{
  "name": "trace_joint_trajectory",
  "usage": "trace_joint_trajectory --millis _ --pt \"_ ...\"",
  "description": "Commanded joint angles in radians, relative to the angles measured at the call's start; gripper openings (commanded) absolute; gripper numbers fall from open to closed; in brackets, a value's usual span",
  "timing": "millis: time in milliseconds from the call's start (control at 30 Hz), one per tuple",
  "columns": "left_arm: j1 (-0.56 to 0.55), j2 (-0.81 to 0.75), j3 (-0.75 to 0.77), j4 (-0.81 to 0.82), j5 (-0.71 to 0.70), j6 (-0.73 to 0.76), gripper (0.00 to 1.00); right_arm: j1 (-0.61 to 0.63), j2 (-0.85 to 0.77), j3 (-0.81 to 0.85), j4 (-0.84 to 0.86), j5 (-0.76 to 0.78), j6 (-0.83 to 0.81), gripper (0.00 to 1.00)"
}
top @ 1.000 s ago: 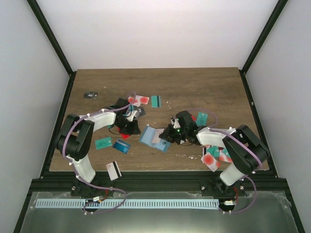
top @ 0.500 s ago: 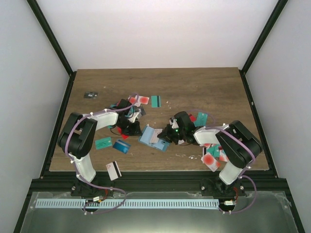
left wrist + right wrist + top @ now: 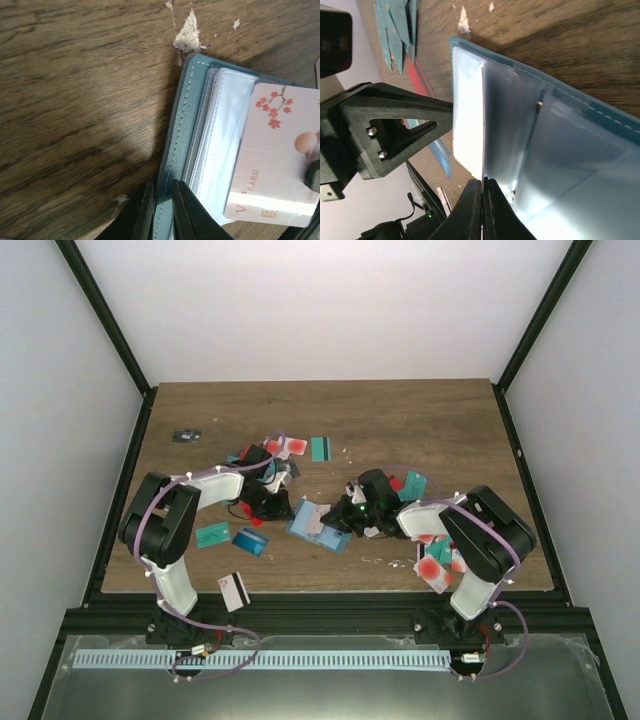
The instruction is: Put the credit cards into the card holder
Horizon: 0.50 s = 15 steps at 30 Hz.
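The right hand [image 3: 482, 189] is pinched almost fully shut on the near edge of a white card [image 3: 467, 115], a blossom-printed credit card. The card is held tilted over the clear pockets of the open card holder [image 3: 580, 150]. The left hand [image 3: 162, 196] is narrow, its two fingers clamped on the teal stitched cover edge to pin the holder to the counter [image 3: 75, 100]. The holder sits at mid-counter between the two arms, with other loose cards [image 3: 440, 562] spread nearby.

The card looks to be held over the sleeves rather than inside one. If pushed now, its leading edge could skate over the plastic or catch a pocket lip and buckle. The left hand's shallow hold on the soft cover could also slip, letting the holder slide or fold.

In the left wrist view, the card's long axis runs parallel to the stitched edge, its short end toward the hands.
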Motion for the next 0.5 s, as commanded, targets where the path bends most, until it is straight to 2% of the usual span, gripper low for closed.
trace_joint_trajectory --millis 0,200,467 --pt "-0.020 -0.003 -0.040 -0.004 -0.019 -0.015 0.14 0.010 0.033 0.001 0.027 -0.006 0.013 0.01" --pt "-0.023 -0.004 -0.053 0.005 -0.024 -0.031 0.14 0.010 0.035 -0.019 0.048 -0.002 0.040 0.01" --pt "-0.022 0.000 -0.069 0.021 -0.045 -0.050 0.13 0.008 -0.091 -0.054 -0.027 0.038 -0.007 0.01"
